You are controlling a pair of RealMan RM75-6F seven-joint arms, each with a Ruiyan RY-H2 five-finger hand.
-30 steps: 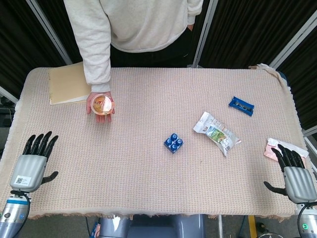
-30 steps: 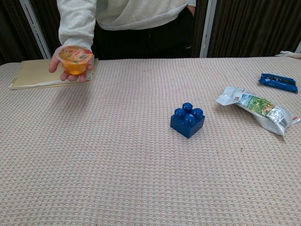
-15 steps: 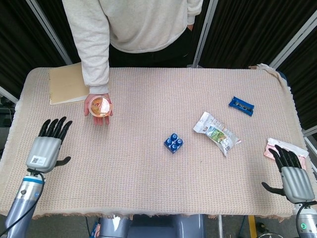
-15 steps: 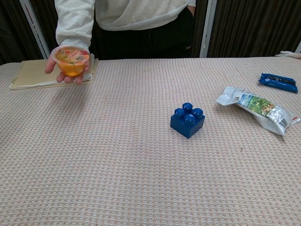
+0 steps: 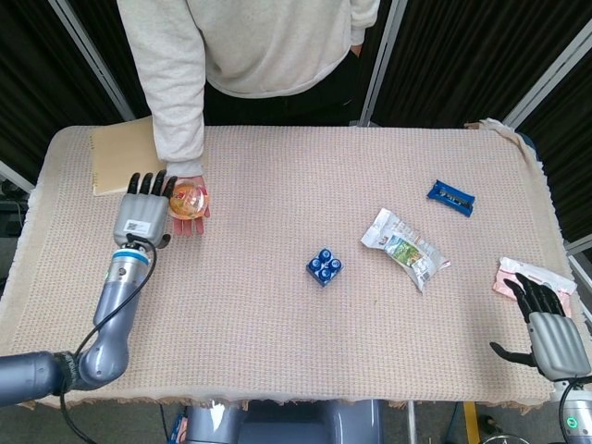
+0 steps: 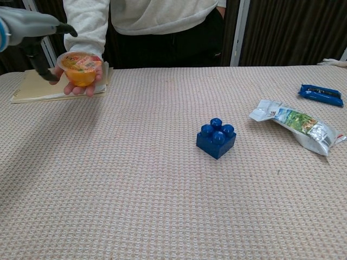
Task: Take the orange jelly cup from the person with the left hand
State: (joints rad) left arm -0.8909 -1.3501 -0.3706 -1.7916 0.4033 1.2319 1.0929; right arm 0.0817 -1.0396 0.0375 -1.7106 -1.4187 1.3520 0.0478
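The person in a white sweatshirt holds out the orange jelly cup [image 5: 187, 199] [image 6: 80, 67] on an upturned palm at the table's far left. My left hand [image 5: 143, 210] [image 6: 33, 27] is right beside the cup on its left, fingers spread and extended, thumb hanging down below, holding nothing. Whether its fingers touch the cup I cannot tell. My right hand [image 5: 548, 324] rests open near the table's front right corner, far from the cup, and shows only in the head view.
A tan folder [image 5: 118, 153] lies under the person's arm at the back left. A blue brick [image 5: 324, 266] sits mid-table, a silver snack packet [image 5: 405, 248] and a blue wrapper [image 5: 450, 196] to the right, a pink packet [image 5: 511, 278] by my right hand.
My left hand has risen from the front left corner and travelled forward to the cup's side. The person's hand shifted slightly. My right hand stayed put.
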